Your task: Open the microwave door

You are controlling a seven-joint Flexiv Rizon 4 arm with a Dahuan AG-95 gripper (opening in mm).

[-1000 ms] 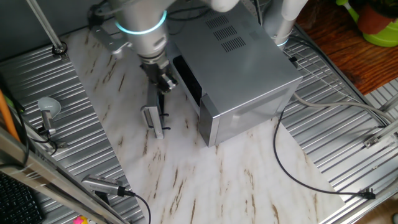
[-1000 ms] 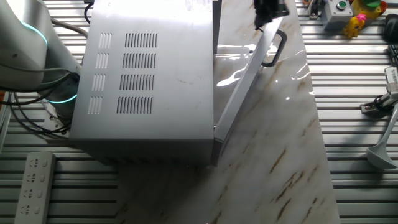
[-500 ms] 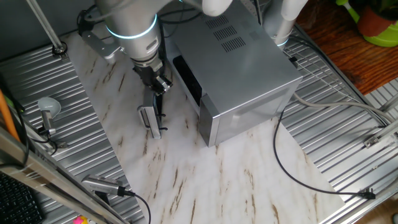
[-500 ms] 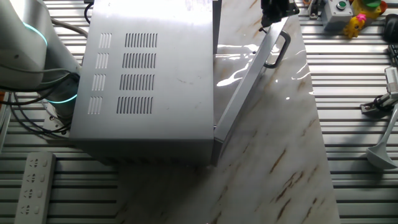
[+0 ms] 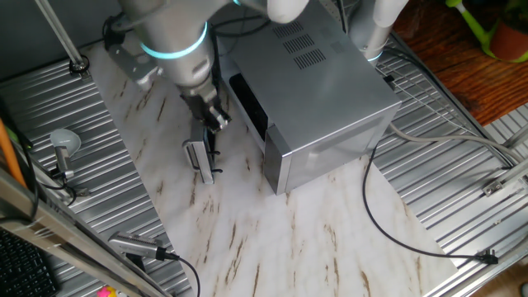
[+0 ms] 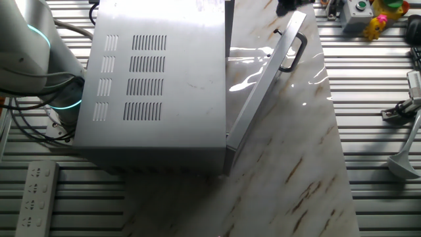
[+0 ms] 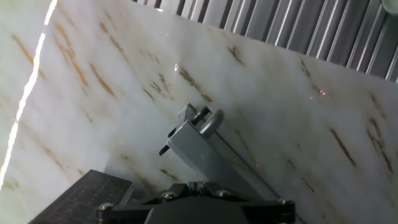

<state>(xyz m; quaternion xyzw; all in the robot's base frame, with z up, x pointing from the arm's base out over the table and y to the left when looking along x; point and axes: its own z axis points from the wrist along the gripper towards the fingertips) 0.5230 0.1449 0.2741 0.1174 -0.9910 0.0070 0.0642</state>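
Observation:
The silver-grey microwave (image 5: pixel 330 91) stands at the back of the marble table; its vented top shows in the other fixed view (image 6: pixel 158 85). The microwave door (image 6: pixel 263 82) stands swung well open, its bar handle (image 6: pixel 296 52) at the free end. In one fixed view the door (image 5: pixel 200 159) shows edge-on, left of the dark oven cavity. My gripper (image 5: pixel 216 121) hangs just above the door's free edge, apart from it, and looks shut and empty. In the other fixed view my gripper (image 6: pixel 289 6) is mostly cut off at the top. The hand view looks down on the door's top corner (image 7: pixel 205 152) and handle (image 7: pixel 208 121).
A black cable (image 5: pixel 388 223) loops over the table in front of the microwave. A grey tool (image 5: pixel 62 148) lies on the left rack. A power strip (image 6: pixel 36 197) lies bottom left, and a control box and toy (image 6: pixel 368 13) at the top right.
The door has swung a little wider. My gripper has drawn back from the door's free edge and is now mostly out of the other fixed view.

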